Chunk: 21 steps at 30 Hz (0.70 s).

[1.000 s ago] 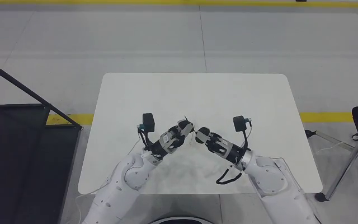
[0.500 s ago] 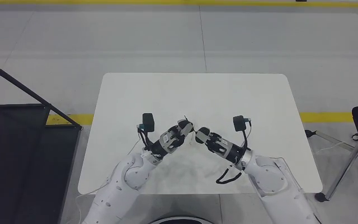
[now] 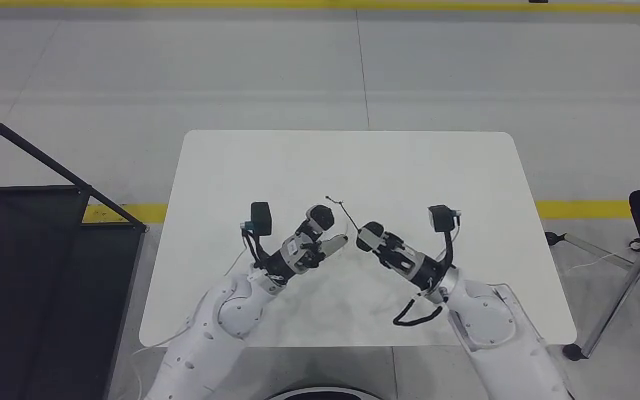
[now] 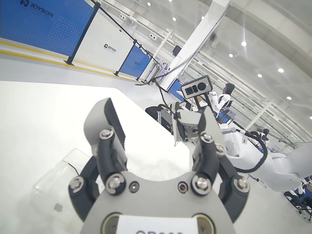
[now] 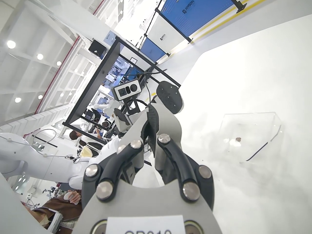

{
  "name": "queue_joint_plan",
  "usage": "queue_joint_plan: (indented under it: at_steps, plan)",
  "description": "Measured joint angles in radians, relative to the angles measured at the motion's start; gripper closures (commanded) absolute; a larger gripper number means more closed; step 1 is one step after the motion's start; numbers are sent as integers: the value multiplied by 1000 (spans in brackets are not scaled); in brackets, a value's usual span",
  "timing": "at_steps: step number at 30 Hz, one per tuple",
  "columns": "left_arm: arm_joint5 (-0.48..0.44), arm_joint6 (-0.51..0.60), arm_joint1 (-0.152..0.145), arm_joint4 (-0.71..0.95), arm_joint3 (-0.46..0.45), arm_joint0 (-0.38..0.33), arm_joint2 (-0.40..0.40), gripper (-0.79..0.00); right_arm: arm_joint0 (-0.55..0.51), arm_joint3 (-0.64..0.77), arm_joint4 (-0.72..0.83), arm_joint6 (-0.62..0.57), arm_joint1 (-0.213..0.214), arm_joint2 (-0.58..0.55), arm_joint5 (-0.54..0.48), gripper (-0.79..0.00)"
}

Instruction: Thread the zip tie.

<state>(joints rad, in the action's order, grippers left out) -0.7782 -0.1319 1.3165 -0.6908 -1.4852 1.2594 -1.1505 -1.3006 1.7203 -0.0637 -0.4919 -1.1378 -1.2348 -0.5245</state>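
Out from the tips of the right pincer [image 3: 364, 234], closed on it, the zip tie [image 3: 341, 211] pointed its long axis away, slanting past the wide-open left pincer [image 3: 332, 228].

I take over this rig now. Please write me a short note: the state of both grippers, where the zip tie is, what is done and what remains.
Left gripper: open, holding nothing, close beside the right one above the table.
Right gripper: shut on the zip tie, whose free end sticks out towards the far side of the table.
A clear tray lies on the table near both grippers.
Done: the tie is off the table, in one gripper.
Left: I cannot tell whether the tail is through the head. Check that first. If it is not, probably take the free end with the left gripper and feed it through.
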Motion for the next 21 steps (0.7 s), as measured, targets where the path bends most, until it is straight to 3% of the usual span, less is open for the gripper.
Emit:
queue_joint_plan:
  at_steps: [3,5,14,15,16,21]
  plan:
    - [10,-14,-4,-30,-3,4,-25,-770,-3,-6,48,-15,1,-5,-7,0]
    - [73,-73,-5,-119,-14,9,-51,-754,2,-12,100,-49,2,-9,-5,0]
    - [366,-446,8,-597,18,17,8,-656,32,-44,292,-228,12,-30,8,0]
    - [386,-475,9,-627,26,15,16,-751,34,-47,309,-246,13,-31,9,0]
    - [409,-511,11,-659,36,11,25,-785,37,-51,334,-269,14,-33,11,0]
    - [464,-568,14,-700,51,8,35,-785,53,-71,425,-361,19,-46,17,0]
